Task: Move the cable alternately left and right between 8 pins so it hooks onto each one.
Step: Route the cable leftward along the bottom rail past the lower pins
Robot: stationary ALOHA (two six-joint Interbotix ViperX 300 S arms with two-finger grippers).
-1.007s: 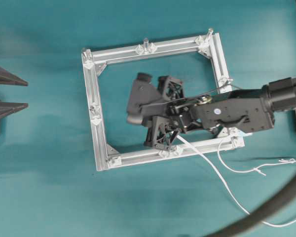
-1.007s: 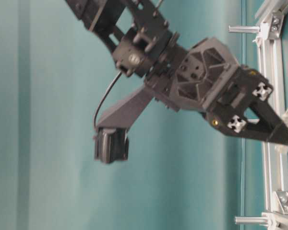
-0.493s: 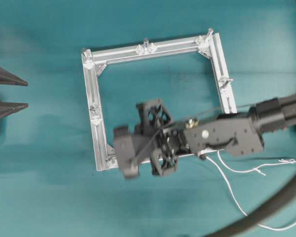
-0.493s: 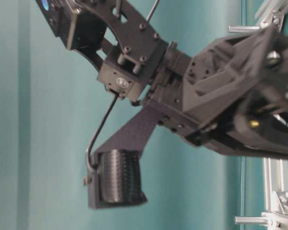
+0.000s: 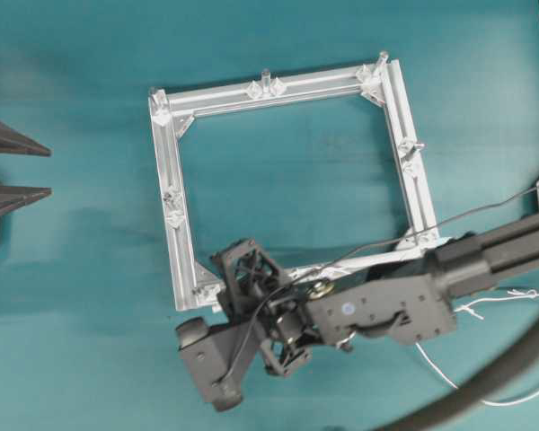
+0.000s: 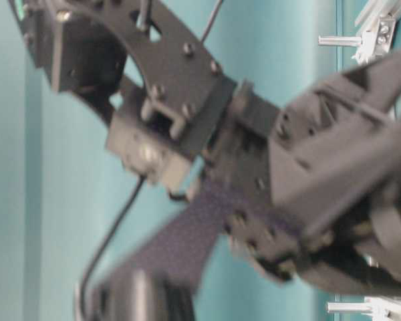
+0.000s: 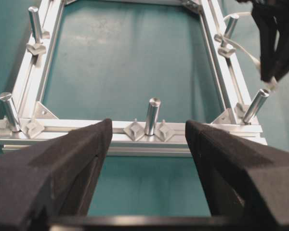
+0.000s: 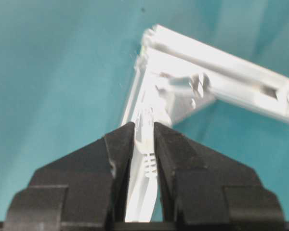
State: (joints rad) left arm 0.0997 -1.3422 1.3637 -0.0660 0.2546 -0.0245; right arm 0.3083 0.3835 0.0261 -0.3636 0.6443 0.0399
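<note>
The silver frame (image 5: 181, 233) lies mid-table with upright pins (image 5: 266, 77) along its bars. My right gripper (image 5: 238, 305) reaches across to the frame's near-left corner. In the right wrist view it (image 8: 144, 126) is shut on the white cable (image 8: 145, 159), with the corner of the frame (image 8: 231, 72) just ahead. The left wrist view shows the right gripper (image 7: 269, 77) above a corner pin (image 7: 256, 105), and the cable (image 7: 241, 48) trails back past another pin (image 7: 229, 26). Slack cable (image 5: 436, 366) lies at the near right. My left gripper (image 7: 148, 126) is open and empty, facing a pin (image 7: 151, 115).
A thick dark hose (image 5: 485, 386) curves across the near-right corner of the table. The left gripper (image 5: 45, 171) sits at the far left edge, apart from the frame. In the table-level view the blurred right arm stands in front of a pin (image 6: 334, 41).
My right gripper has swept from inside the frame, over its near bar, to the near-left corner, drawing the cable along. The left gripper has not moved.
</note>
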